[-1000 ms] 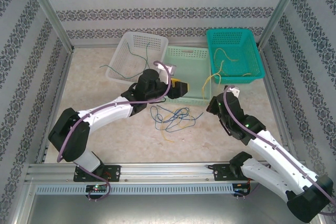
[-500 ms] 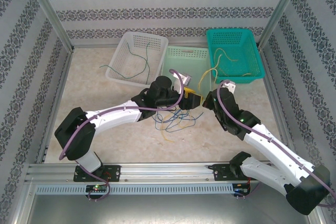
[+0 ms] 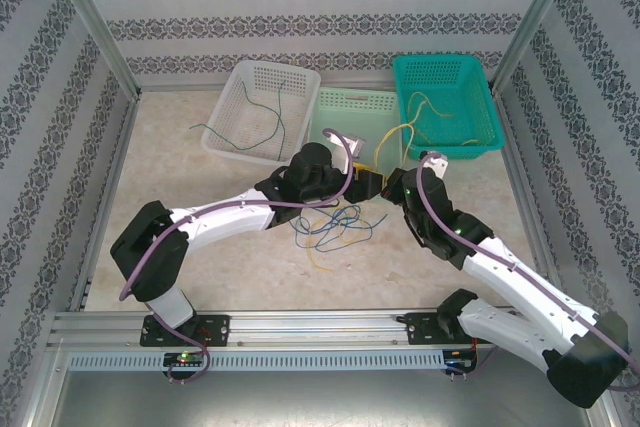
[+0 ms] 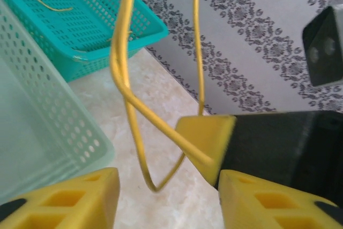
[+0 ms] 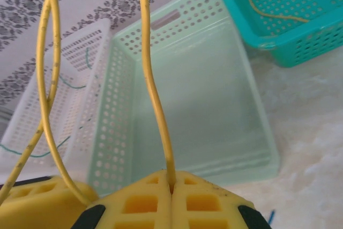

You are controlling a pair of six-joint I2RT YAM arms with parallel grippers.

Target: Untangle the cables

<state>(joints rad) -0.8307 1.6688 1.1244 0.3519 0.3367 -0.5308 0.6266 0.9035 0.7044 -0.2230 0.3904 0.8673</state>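
A yellow cable (image 3: 391, 145) runs from the teal basket (image 3: 445, 102) down to my right gripper (image 3: 396, 187), which is shut on its end (image 5: 155, 95). My left gripper (image 3: 368, 184) sits right beside it, open. A loop of the same yellow cable (image 4: 134, 132) hangs into the gap between the left gripper's fingers (image 4: 59, 199), touching neither. One of the right gripper's fingers (image 4: 206, 132) pins the cable just above them. A tangle of blue and yellow cables (image 3: 330, 222) lies on the table below both grippers. A green cable (image 3: 268, 112) lies in the white basket (image 3: 232, 142).
The pale green basket (image 3: 372, 97) stands just behind the two grippers, between the white and teal ones. Another yellow cable (image 3: 440, 112) lies inside the teal basket. Patterned walls and metal posts close in the table on three sides.
My left gripper has swung right from the pale green basket to meet the right gripper, and its jaws have narrowed. The right gripper has shifted left, holding the yellow cable.
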